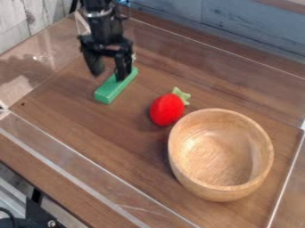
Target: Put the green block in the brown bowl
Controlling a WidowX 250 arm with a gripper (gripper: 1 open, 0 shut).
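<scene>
Item count, work surface
One green block (116, 85), one brown bowl (220, 153), one red strawberry toy (168, 108), one gripper (106, 66).

Readable text, labels, brands, numbers, signs: none that you can make out anywhere in this view. The picture is too small and soft for you to tell whether any fine print exists.
</scene>
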